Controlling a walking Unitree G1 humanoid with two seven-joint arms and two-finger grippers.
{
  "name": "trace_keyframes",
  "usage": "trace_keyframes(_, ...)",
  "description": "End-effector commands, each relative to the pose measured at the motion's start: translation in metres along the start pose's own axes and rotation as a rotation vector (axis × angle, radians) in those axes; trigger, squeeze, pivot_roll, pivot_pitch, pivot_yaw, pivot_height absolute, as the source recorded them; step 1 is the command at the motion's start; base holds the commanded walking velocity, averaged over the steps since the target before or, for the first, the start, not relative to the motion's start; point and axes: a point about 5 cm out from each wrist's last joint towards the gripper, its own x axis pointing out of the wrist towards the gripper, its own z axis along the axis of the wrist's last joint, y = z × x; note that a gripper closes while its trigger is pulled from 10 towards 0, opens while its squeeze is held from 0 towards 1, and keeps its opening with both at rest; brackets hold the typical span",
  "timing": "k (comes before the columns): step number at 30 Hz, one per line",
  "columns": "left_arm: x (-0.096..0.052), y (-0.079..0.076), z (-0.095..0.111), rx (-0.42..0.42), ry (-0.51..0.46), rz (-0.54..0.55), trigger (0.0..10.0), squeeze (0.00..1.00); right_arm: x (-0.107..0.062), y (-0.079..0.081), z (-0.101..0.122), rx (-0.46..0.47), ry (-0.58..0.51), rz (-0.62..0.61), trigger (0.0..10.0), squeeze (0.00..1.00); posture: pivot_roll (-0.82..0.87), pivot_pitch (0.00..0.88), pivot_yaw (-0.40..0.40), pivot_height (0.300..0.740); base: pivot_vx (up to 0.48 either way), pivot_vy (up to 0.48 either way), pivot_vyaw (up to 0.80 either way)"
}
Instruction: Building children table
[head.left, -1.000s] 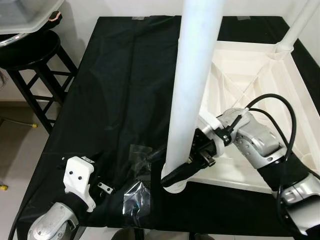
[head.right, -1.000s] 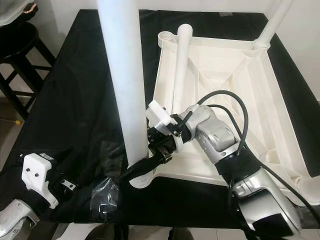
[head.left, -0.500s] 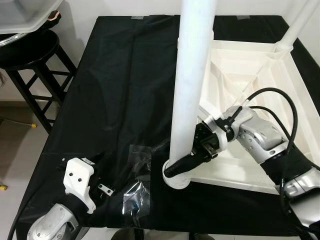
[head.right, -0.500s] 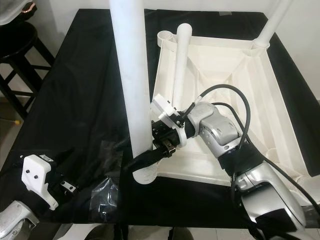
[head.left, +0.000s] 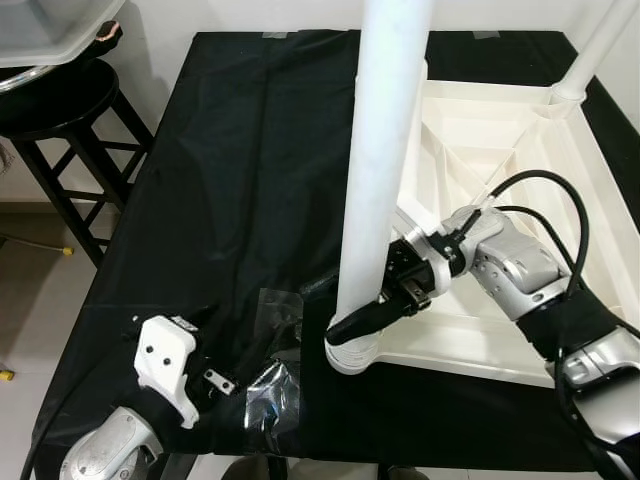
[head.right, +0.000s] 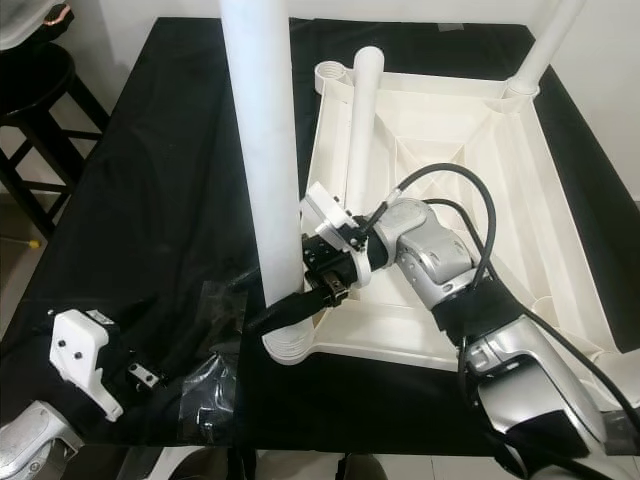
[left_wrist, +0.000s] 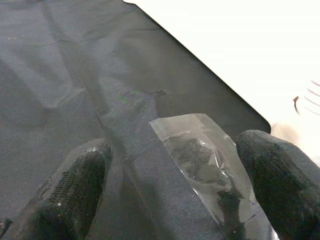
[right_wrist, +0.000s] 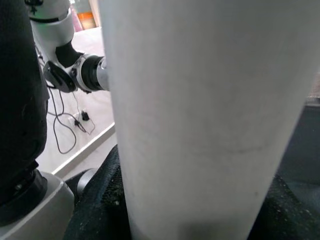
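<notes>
Covering the whole work surface is a black cloth (head.left: 240, 180), draped over a table that stands against a pale wall. On its right half lies the white children's table top (head.right: 470, 150), upside down with its ribbed underside facing up (a moulded shell with diagonal stiffeners). A white leg (head.right: 545, 45) stands upright in the far right corner socket, and another leg (head.right: 362, 120) lies loose in the top beside the empty far left corner socket.

A third, thicker-looking white table leg (head.left: 385, 170) rises steeply from the near left corner of the top, its lower end seated in or on the round socket (head.left: 350, 352) there; whether it is fully home cannot be told from these views. The right gripper (head.left: 372, 318) reaches across from the right, its long black fingers (head.right: 290, 312) closed around the base of this leg just above the socket. In the right wrist view the leg (right_wrist: 200, 115) runs close before the camera, with a black finger (right_wrist: 20, 100) on each side of it.

A black stool (head.left: 60, 110) stands off the table's far left corner.

The left gripper (left_wrist: 175, 185) rests low at the near left edge of the cloth, fingers spread wide, with a small clear plastic bag (left_wrist: 205, 165) lying on the cloth between them, untouched as far as can be seen.
</notes>
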Motion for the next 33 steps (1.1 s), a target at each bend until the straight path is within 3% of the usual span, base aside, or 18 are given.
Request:
trace_keyframes(1,-0.003,-0.003,0.001,0.012,0.008,-0.018,10.0,0.0,0.006,0.003,-0.015,0.034,0.073,0.026,10.0,0.0,0.06,0.328,-0.009,0.74,0.0,0.0,0.0)
trace_keyframes(8,-0.003,-0.005,0.001,0.009,0.004,-0.022,10.0,0.0,0.015,0.009,-0.026,-0.006,0.135,0.061,10.0,0.0,0.06,0.328,-0.01,0.74,0.0,0.0,0.0)
trace_keyframes(25,-0.002,-0.006,0.002,0.01,0.002,-0.023,10.0,0.0,0.023,0.019,-0.039,-0.014,0.103,0.048,10.0,0.0,0.05,0.328,-0.016,0.74,0.0,0.0,0.0)
trace_keyframes(29,-0.002,-0.007,0.002,0.011,0.001,-0.021,10.0,0.0,0.022,0.028,-0.044,-0.017,0.086,-0.095,10.0,0.0,0.04,0.323,-0.026,0.74,0.0,0.0,0.0)
trace_keyframes(33,-0.002,-0.006,0.001,0.011,0.001,-0.019,10.0,0.0,0.035,0.048,-0.061,0.086,0.116,-0.396,10.0,0.0,0.04,0.308,-0.03,0.74,0.0,0.0,0.0)
